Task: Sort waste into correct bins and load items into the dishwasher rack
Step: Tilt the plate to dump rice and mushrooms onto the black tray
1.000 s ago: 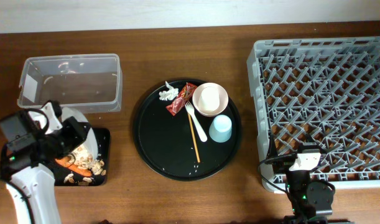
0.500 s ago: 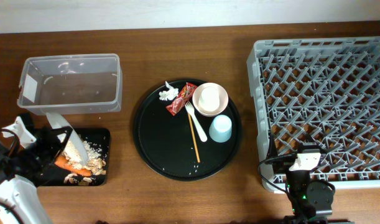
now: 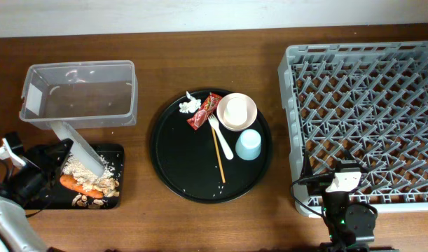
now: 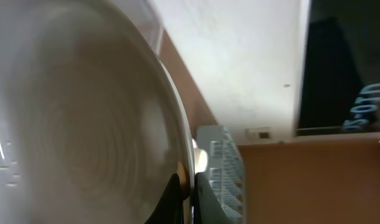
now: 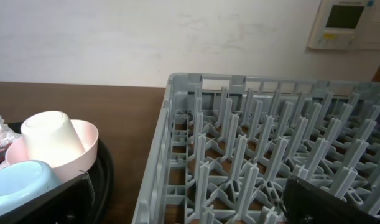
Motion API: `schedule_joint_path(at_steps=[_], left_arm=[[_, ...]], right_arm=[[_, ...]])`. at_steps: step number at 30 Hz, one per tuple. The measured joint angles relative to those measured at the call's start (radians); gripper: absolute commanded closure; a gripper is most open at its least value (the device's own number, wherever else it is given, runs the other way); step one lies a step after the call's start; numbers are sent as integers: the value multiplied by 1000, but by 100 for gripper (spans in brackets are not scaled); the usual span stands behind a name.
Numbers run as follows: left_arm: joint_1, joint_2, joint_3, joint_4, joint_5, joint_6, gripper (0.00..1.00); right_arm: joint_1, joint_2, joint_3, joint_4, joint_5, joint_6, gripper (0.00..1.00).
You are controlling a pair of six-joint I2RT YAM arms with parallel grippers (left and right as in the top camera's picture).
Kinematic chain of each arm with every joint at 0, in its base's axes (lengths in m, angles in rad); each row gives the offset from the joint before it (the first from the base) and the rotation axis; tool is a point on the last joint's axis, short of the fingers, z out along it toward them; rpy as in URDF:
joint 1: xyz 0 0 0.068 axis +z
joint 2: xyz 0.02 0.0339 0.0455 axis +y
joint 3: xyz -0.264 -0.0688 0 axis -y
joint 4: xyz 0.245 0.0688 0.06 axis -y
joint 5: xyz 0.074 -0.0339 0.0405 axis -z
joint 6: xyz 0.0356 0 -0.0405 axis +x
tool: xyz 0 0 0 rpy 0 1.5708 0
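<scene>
Rack (image 3: 361,119) along tabletop's right edge, far side cut off by frame. Round tray (image 3: 182,168) at centre: bowl (image 3: 243,120) with white cup (image 5: 50,137) inside, blue cup (image 3: 249,145), fork (image 3: 223,140), chopsticks (image 3: 218,157), wrapper (image 3: 203,112), paper (image 3: 190,105). Tub (image 3: 80,66) at rear left corner. Black tray (image 3: 118,203) at front left, partly hidden by tilted plate (image 3: 77,148); rice (image 3: 77,168), carrot (image 3: 77,184), mushroom bits (image 3: 87,201) inside. Left gripper (image 4: 186,190) clenched on plate's rim, blurred. Right gripper (image 5: 183,205) spread wide, empty, at rack's front edge.

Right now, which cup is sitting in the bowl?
The small white cup; the light blue cup sits beside the pink bowl, on the black tray.
</scene>
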Motion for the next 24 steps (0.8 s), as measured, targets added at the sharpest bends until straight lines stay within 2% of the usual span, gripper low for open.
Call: schedule_joint_path(at_steps=[4,10,13,18,19,21,24], left_arm=[[41,20,0,-76,53,20,100],[188,21,-1,-175,6,38,100],[231,21,-1,-192,40,64,100],[237,21,-2,-189,107,96,100],[238,21,-2,-233,134,115,100],[238,22,-5,-194,200,159,100],[239,22,-5,-207,207,172,100]], right_arm=[[0,0,0,0,0,0,1],[0,0,0,0,0,0,1],[0,0,0,0,0,0,1],[0,0,0,0,0,0,1],[0,0,0,0,0,0,1],[0,0,0,0,0,0,1],[0,0,0,0,0,0,1]])
